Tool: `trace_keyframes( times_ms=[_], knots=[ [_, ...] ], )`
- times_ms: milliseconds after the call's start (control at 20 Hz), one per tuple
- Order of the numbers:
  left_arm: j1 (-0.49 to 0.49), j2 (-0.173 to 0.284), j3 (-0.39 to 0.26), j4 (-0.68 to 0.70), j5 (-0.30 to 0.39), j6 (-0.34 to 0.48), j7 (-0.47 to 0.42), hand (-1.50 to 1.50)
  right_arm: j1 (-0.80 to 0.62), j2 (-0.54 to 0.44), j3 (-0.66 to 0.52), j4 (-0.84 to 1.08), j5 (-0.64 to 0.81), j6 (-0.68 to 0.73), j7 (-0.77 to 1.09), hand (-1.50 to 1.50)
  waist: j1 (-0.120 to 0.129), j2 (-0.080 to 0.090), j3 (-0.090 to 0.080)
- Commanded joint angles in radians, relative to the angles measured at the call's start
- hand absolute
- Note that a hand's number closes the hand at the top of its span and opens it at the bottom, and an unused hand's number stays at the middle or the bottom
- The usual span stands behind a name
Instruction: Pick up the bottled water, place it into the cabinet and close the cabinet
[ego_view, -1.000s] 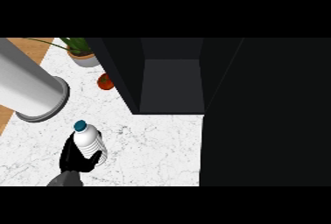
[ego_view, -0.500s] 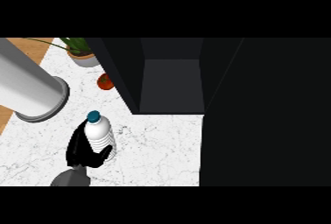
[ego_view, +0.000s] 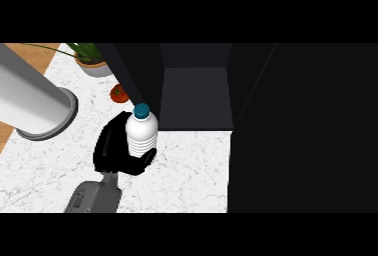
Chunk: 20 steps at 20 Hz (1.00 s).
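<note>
The bottle (ego_view: 142, 134) is white with ribbed sides and a blue cap (ego_view: 141, 108), and it stands upright in the air over the surface (ego_view: 184, 170). The cap points toward twelve o'clock, close to the lower left corner of the cabinet (ego_view: 196, 97). The bottle is not inside the cabinet; it shows just in front of the open mouth, at about seven o'clock from the dark interior.

One black hand (ego_view: 117, 147) holds the bottle, its fingers curled round the lower half from the left and below, with the thumb coming up at the bottle's five o'clock side. Which hand it is cannot be read for certain from the view; it comes in on a grey forearm (ego_view: 96, 196) from the lower edge, at six o'clock from the bottle. No other hand shows.

The cabinet is dark and fills the top middle, its inside a grey floor between black walls. A large black panel (ego_view: 303, 130), which seems to be its open door, covers the whole side at three o'clock.

At eleven o'clock from the bottle lies a small red fruit (ego_view: 119, 93) on the white marbled surface. Beyond it, further toward eleven, stands a potted plant (ego_view: 92, 62). At nine o'clock a big grey cylinder (ego_view: 33, 102) leans across the surface's edge.
</note>
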<state>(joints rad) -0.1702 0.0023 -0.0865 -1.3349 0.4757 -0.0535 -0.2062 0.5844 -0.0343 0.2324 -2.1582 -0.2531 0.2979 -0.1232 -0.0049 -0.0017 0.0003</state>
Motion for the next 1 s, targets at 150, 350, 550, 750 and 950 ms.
trace_keyframes(
  times_ms=[150,350,550,750,950],
  knots=[
    [-0.111,-0.002,-0.122,-0.027,-0.031,0.223,0.031,1.5,-0.077,-0.004,-0.027,0.012,-0.028,-0.027,0.04,-1.5,-0.002,0.001,0.0],
    [-0.289,-0.002,-0.115,0.06,-0.028,0.318,0.076,1.5,-0.012,-0.002,0.005,0.005,-0.019,-0.023,0.013,-1.5,-0.007,0.002,0.0],
    [-0.422,-0.002,-0.147,0.145,-0.101,0.408,0.071,1.5,-0.028,0.011,0.011,0.056,0.018,-0.025,-0.034,-1.5,-0.011,0.003,0.0],
    [-0.515,-0.002,-0.162,0.282,-0.12,0.466,0.017,1.5,-0.039,0.006,0.02,0.026,-0.002,-0.021,-0.011,-1.5,-0.033,0.008,0.0],
    [-0.573,-0.002,-0.143,0.288,-0.165,0.527,0.079,1.5,-0.02,-0.008,0.024,0.036,0.012,-0.008,-0.023,-1.5,-0.037,0.007,0.0]
  ],
)
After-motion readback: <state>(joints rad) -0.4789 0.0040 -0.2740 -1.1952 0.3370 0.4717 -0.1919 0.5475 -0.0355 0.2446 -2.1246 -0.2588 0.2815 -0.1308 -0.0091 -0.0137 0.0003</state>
